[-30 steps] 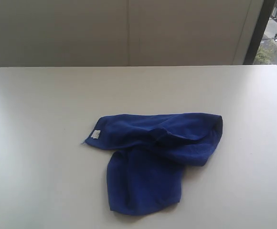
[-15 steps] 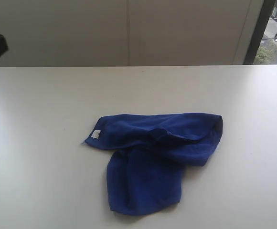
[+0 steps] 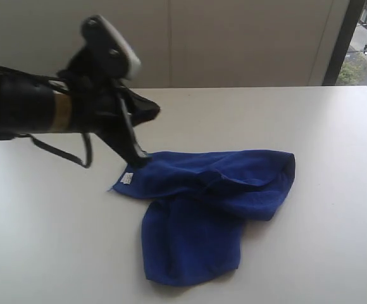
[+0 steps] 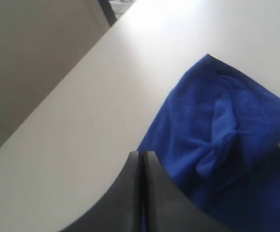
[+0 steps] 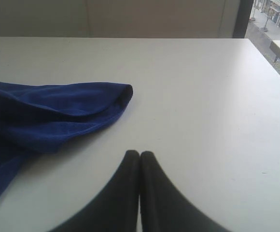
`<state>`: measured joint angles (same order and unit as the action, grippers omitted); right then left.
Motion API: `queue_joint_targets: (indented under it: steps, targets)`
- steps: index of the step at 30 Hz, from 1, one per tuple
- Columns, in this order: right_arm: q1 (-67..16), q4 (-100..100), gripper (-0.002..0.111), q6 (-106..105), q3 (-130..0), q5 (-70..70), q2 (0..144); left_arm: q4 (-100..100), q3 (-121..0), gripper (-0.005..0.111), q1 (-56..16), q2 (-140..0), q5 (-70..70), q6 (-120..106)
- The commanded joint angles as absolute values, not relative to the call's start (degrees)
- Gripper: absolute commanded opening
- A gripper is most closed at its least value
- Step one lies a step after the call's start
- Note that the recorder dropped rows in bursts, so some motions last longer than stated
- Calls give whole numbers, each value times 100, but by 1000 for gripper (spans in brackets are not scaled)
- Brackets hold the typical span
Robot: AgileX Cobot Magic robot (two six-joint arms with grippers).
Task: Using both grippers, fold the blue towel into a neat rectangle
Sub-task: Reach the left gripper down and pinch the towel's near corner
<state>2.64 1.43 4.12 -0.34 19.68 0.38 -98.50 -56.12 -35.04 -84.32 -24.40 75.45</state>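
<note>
The blue towel lies crumpled in a rough L on the white table, its small white label at the left corner. My left gripper has come in from the left; its tips are still high in the air and show behind the towel's back edge. In the left wrist view the left gripper is shut with nothing between its fingers, and the towel spreads beyond it. The right gripper is shut and empty above bare table, off the towel's folded end. It does not show in the exterior view.
The table's far edge meets a pale wall. A dark window frame stands at the back right, with a street outside. Black cables hang under the left arm.
The left arm has swung in from the left edge of the exterior view, still high over the table. The towel has not moved.
</note>
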Motion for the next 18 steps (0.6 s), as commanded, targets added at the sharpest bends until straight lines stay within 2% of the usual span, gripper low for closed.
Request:
queue_joint_targets:
  steps: [1,3,5,9,11,14,16,18]
  targets:
    - [233,169,0,427,0,1848,0,-9995,-6260,0,-3997,-9353,-2219,7631]
    - [233,169,0,427,0,1811,0,-9995,-6497,1,-4084,-9676,-2200,7631]
    - [233,169,0,427,0,1799,0,-9995,-6669,7,-4159,-9941,-2238,7631]
    - [233,169,0,427,0,1799,0,-9995,-6863,36,-4392,-10127,-1740,7631]
    - [233,169,0,427,0,1785,0,-9995,-6976,46,-4558,-10136,-1025,7599]
    - [233,169,0,427,0,1785,0,-9995,-7245,45,-4834,-10208,678,7451]
    - [233,169,0,427,0,1771,0,-9995,-7410,38,-4986,-10274,1879,7451]
    - [233,169,0,427,0,1771,0,-9745,-7583,26,-5049,-10325,2846,6947]
